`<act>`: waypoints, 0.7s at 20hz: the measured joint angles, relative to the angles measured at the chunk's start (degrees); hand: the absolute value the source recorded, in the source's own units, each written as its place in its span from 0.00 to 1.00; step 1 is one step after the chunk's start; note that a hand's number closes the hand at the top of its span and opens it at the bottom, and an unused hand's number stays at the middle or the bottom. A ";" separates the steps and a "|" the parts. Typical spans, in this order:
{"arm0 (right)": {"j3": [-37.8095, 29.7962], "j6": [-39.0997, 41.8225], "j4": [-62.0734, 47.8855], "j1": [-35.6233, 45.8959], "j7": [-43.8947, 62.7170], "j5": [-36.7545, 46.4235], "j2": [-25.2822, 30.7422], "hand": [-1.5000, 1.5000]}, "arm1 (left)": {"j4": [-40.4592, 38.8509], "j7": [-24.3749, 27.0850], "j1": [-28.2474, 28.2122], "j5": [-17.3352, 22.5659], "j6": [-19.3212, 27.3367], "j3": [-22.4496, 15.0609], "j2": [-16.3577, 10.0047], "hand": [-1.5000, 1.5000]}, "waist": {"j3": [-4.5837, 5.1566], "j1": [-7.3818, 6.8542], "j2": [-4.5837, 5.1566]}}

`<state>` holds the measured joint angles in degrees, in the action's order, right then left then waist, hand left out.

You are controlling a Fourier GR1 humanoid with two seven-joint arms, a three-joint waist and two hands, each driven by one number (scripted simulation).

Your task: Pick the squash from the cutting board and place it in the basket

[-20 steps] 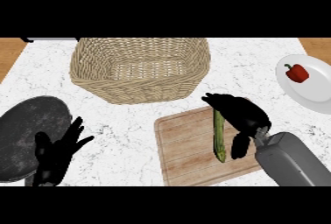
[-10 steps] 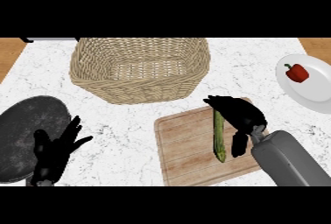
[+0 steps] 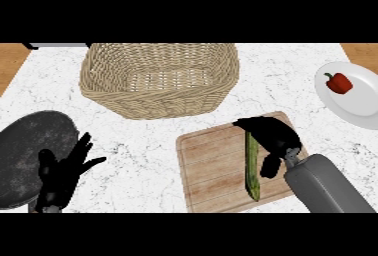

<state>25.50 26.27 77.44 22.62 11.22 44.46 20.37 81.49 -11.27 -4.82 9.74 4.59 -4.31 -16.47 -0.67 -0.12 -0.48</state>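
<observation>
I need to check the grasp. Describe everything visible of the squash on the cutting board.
The squash is long, thin and green, smooth-skinned, tapering at its near end. It lies flat on the wooden cutting board, lengthwise near the board's middle, with its near tip close to the board's near edge. Its far end is hidden under the right hand, whose fingers curl over it while the thumb sits by its right flank.

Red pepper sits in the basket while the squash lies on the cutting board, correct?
No. The head view shows the red pepper on the white plate, not in the basket; the squash does lie on the cutting board.
</observation>
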 measured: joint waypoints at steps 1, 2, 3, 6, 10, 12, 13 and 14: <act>0.66 -0.60 -0.42 -0.04 -0.15 0.92 -0.64 1.00 | 0.05 0.02 -0.06 -0.40 0.36 -0.09 0.28 0.50 | 0.00 -0.04 0.00; 1.11 -1.11 -0.37 -0.03 -0.82 1.68 -0.65 1.00 | 0.70 -0.36 -0.35 0.18 -0.23 0.12 0.09 0.50 | 0.07 -0.07 0.02; 1.40 -1.55 -0.68 0.33 -1.86 2.43 -0.42 1.00 | 0.99 -0.57 -0.55 0.13 -0.19 0.04 0.29 0.50 | 0.09 -0.11 0.02; 2.29 -3.33 -1.32 0.94 -3.96 4.92 -0.19 1.00 | 1.89 -2.17 -0.67 -0.03 -0.17 -0.06 0.33 0.50 | 0.11 -0.15 0.07; 2.64 -5.40 -3.44 1.71 -6.58 7.79 -0.28 1.00 | 2.32 -2.20 -0.97 -0.56 -0.53 -0.03 0.54 0.50 | 0.19 -0.19 0.01; 2.82 -6.26 -3.26 1.18 -7.08 9.05 -0.66 1.00 | 2.88 -2.05 -1.50 -0.77 -0.56 0.03 0.82 0.50 | 0.24 -0.13 -0.06; 3.60 -5.78 -2.41 1.32 -4.80 9.98 -2.32 1.00 | 2.78 -1.84 -1.58 -0.71 -0.68 0.22 0.80 0.50 | 0.31 -0.04 -0.11; 4.50 -5.67 -2.82 2.13 -1.35 11.29 -5.38 1.00 | 2.88 -2.19 -1.38 -0.71 -0.75 0.15 0.75 0.50 | 0.45 -0.25 -0.14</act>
<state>30.01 20.60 74.62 24.75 9.87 55.75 14.99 84.37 -13.46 -6.19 9.02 3.84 -4.16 -15.72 -0.22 -0.37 -0.62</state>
